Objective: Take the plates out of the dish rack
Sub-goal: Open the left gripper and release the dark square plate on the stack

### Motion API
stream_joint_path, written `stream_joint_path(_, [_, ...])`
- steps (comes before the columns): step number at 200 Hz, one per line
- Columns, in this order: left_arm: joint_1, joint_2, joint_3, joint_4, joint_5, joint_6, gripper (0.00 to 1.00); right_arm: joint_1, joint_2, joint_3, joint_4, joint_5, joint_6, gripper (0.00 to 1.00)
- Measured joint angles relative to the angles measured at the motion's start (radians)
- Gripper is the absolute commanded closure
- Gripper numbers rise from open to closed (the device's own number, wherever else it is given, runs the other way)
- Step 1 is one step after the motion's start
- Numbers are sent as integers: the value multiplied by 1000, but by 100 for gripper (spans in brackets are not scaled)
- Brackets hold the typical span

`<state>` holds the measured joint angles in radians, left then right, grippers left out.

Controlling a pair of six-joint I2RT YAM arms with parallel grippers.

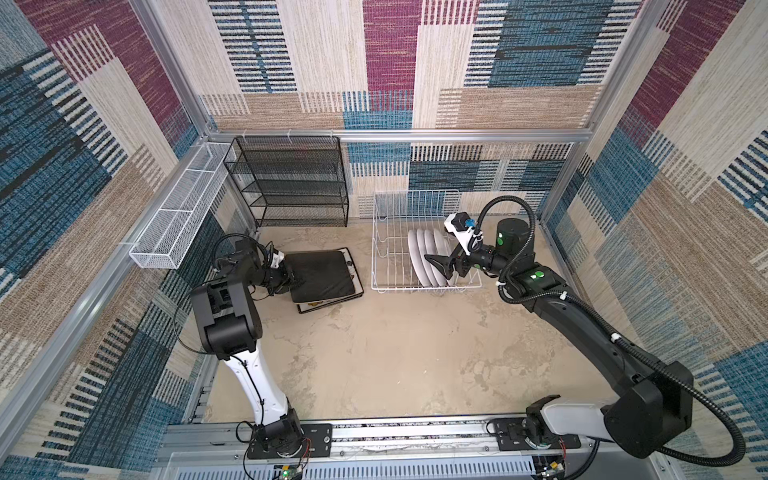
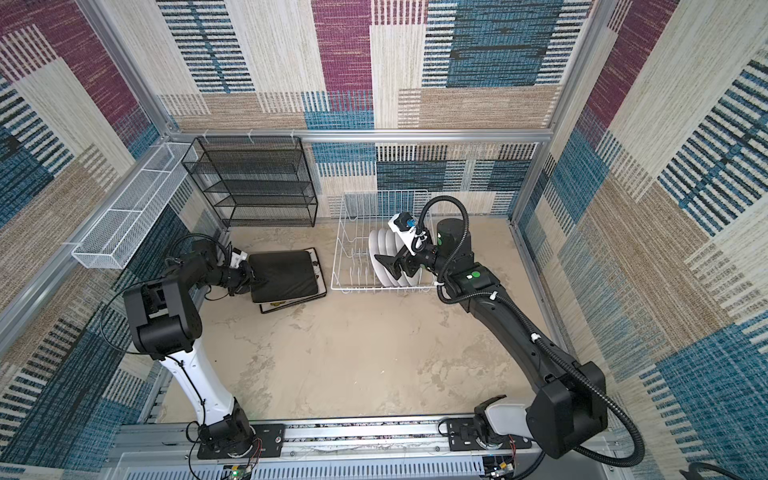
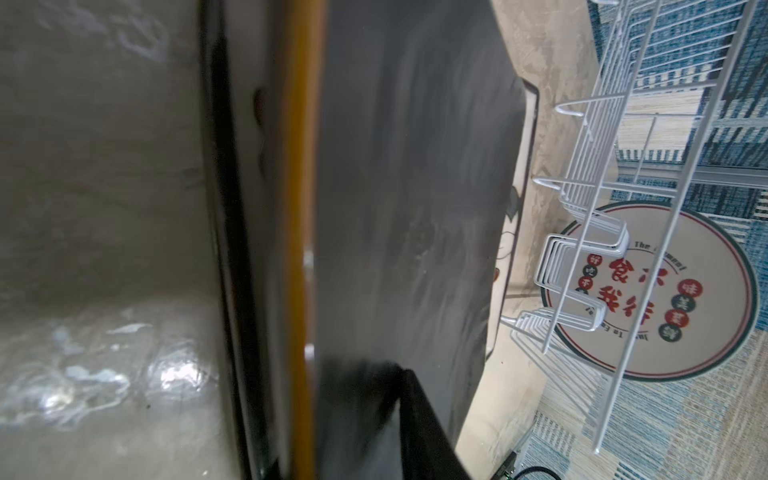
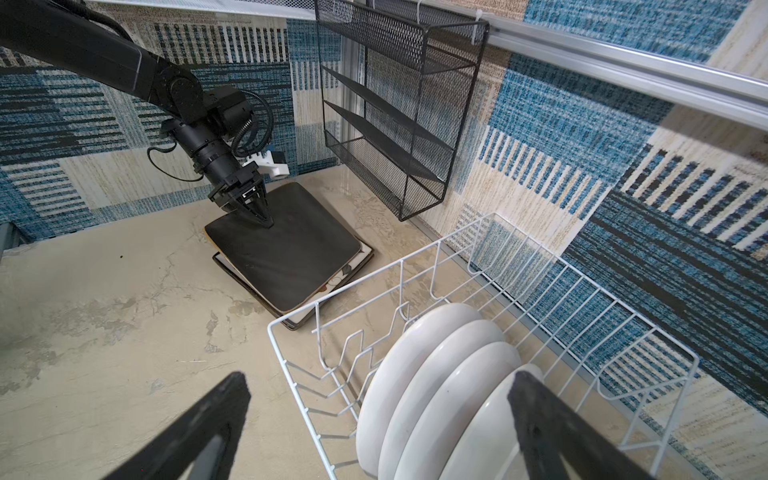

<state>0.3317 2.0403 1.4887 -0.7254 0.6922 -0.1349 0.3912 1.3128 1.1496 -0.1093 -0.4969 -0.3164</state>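
Observation:
Several round white plates (image 1: 424, 253) (image 4: 436, 374) stand upright in the white wire dish rack (image 1: 415, 287) (image 4: 382, 270). My right gripper (image 1: 440, 266) (image 2: 388, 264) (image 4: 380, 380) hangs open over them, one finger on each side of the row, touching nothing. Left of the rack, square plates lie stacked on the floor, the top one (image 1: 320, 276) (image 2: 284, 272) (image 4: 286, 257) black back up. My left gripper (image 1: 293, 279) (image 4: 268, 224) is at that plate's left edge. One finger (image 3: 419, 415) lies over the black back; the other is hidden. One round plate's face (image 3: 648, 291) shows red characters through the rack wires.
A black mesh shelf unit (image 1: 291, 183) stands against the back wall, left of the rack. A long white mesh basket (image 1: 178, 216) hangs on the left frame rail. Patterned walls close in three sides. The arm bases sit on a rail (image 1: 415, 432) at the front.

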Motion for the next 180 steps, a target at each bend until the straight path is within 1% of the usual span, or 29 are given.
stream_joint_path(20, [0, 4, 0, 2, -39, 0, 61, 2, 2, -2, 0, 0, 2, 0])
stream_joint_path(71, [-5, 5, -3, 17, -24, -12, 49, 3, 25, 16, -5, 0, 1, 0])
stream_joint_path(130, [-5, -6, -8, 32, -24, -39, 40, 4, 25, 26, -18, 24, -44, 0])
stream_joint_path(163, [-5, -10, -5, 34, -20, -53, 33, 4, 37, 26, -18, 37, -44, 0])
stream_joint_path(180, [-5, -21, -5, 35, -37, -66, 31, 4, 41, 26, -18, 48, -43, 0])
